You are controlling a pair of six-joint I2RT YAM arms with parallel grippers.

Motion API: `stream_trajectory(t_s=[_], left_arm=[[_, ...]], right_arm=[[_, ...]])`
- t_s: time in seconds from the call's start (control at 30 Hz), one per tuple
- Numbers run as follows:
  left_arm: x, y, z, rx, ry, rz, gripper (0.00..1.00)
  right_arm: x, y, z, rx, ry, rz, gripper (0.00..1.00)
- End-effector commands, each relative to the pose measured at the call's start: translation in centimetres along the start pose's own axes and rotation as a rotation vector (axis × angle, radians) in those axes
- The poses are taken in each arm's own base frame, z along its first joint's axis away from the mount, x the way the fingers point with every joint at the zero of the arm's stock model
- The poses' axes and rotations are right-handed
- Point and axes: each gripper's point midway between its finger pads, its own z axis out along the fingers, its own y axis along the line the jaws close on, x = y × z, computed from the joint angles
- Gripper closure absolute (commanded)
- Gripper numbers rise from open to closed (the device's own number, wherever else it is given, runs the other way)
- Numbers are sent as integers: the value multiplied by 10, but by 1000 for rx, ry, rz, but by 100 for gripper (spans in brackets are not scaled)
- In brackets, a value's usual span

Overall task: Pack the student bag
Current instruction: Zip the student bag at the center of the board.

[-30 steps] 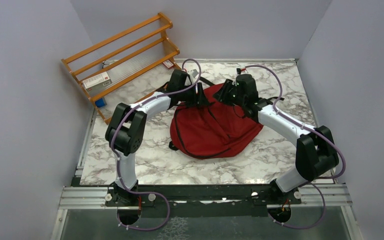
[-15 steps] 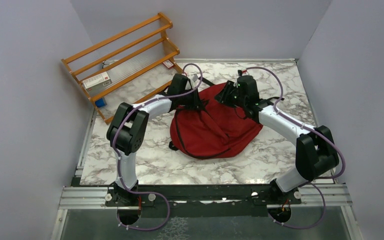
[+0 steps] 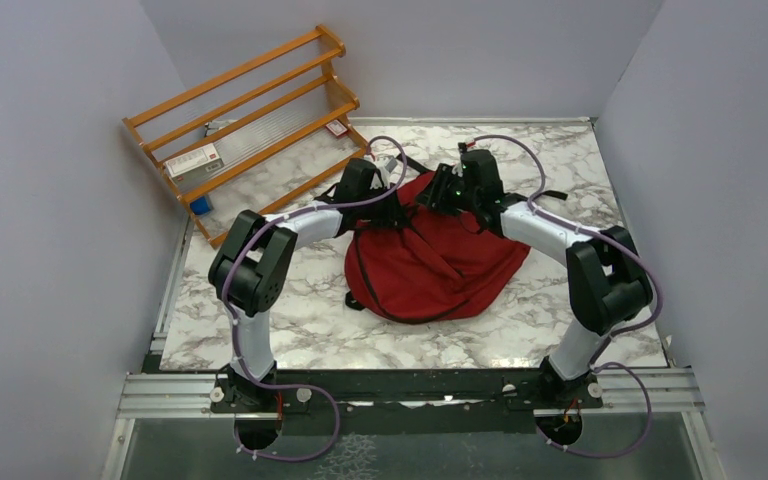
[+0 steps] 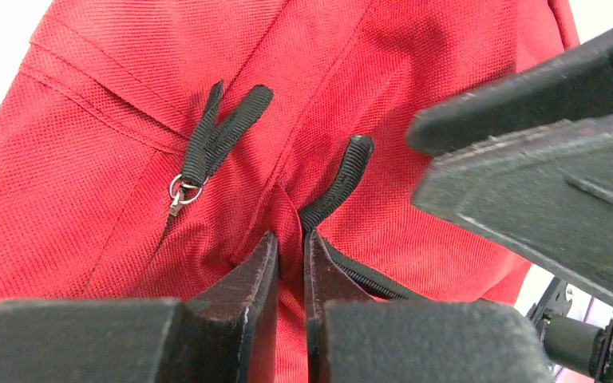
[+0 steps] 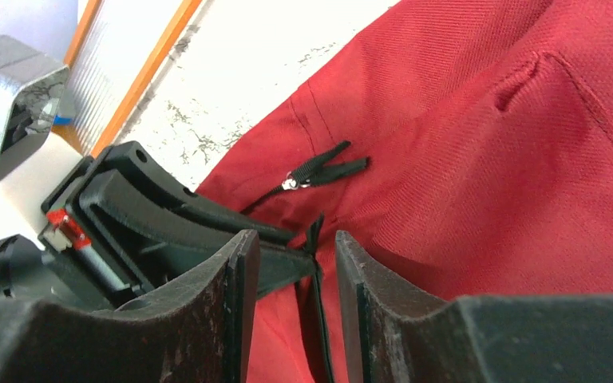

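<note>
Left hand seemingly pinched shut, right hand open.

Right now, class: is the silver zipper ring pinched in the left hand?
No, the zipper ring lies free on the student bag, beside the left hand pinching red fabric.

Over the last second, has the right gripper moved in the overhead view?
Yes. The right gripper has shifted left over the student bag, toward the wooden rack, closing in on the left gripper.

Orange wooden rack sitting angled at the far left corner of the marble table. White red-labelled box lying on a shelf; small blue item showing beneath its near end.
</note>
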Motion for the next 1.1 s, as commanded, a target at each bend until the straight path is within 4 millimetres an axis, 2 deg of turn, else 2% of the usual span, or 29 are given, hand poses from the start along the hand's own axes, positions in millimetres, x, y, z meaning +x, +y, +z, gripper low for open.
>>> stream_trajectory(t_s=[0.0, 0.23, 0.73, 1.07], left_arm=[[24, -13, -4, 33, 54, 9, 100], [22, -15, -5, 39, 46, 10, 100], [16, -19, -7, 48, 32, 11, 100], [15, -20, -5, 51, 33, 0, 100]], right_arm=[[-19, 16, 10, -72, -36, -7, 55], [-17, -3, 21, 20, -26, 12, 53], [25, -1, 33, -55, 162, 37, 54], [41, -1, 32, -88, 212, 65, 62]])
